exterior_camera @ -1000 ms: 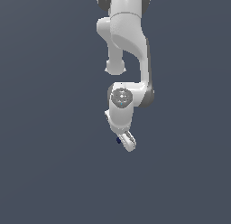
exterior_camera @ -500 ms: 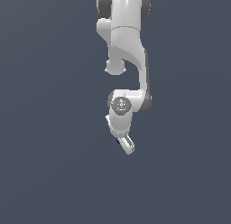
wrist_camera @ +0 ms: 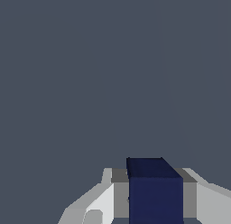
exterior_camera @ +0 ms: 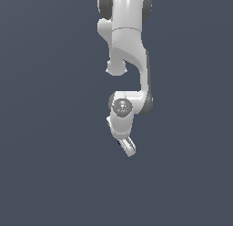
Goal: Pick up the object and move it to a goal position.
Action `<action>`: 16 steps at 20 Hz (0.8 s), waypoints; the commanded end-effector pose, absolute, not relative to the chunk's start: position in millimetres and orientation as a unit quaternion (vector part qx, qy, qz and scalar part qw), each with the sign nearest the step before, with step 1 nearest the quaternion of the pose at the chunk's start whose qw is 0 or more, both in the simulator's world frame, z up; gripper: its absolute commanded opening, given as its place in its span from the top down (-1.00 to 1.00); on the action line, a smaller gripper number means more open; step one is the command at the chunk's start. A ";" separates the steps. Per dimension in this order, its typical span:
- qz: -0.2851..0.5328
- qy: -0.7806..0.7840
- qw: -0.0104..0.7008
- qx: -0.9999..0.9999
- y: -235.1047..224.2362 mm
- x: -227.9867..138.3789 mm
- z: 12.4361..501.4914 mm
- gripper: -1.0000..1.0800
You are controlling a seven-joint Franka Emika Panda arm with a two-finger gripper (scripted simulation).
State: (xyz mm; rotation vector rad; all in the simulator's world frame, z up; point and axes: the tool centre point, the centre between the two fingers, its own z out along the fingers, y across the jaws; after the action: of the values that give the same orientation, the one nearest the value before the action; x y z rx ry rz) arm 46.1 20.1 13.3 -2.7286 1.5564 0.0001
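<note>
The object (wrist_camera: pixel 155 191) is a small dark navy-blue piece that looks blocky in the wrist view, where it sits between my two white fingers (wrist_camera: pixel 106 203). My gripper (wrist_camera: pixel 155 205) is shut on it. In the exterior view the white arm hangs down from the upper edge, and the gripper (exterior_camera: pixel 127 147) is at its lower end, above the plain grey surface. There the object is only a dark sliver (exterior_camera: pixel 121 142) between the fingers. No goal marker shows in either view.
A plain dark grey surface (exterior_camera: pixel 50 166) fills both views around the arm. No other objects, containers or edges are in view.
The wrist and gripper have shifted slightly downward in the exterior view, and the upper arm has straightened a little. The gripper has closed on the object.
</note>
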 end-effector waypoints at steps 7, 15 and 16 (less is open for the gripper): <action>0.000 0.495 0.000 -0.869 21.9 45.9 18.3 1.00; 0.000 0.496 0.000 -0.869 36.2 44.5 59.9 1.00; 0.000 0.496 0.000 -0.869 39.1 44.3 68.3 1.00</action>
State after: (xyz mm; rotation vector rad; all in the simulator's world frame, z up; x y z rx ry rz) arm 44.3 34.7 56.0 -2.7289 1.5579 0.0020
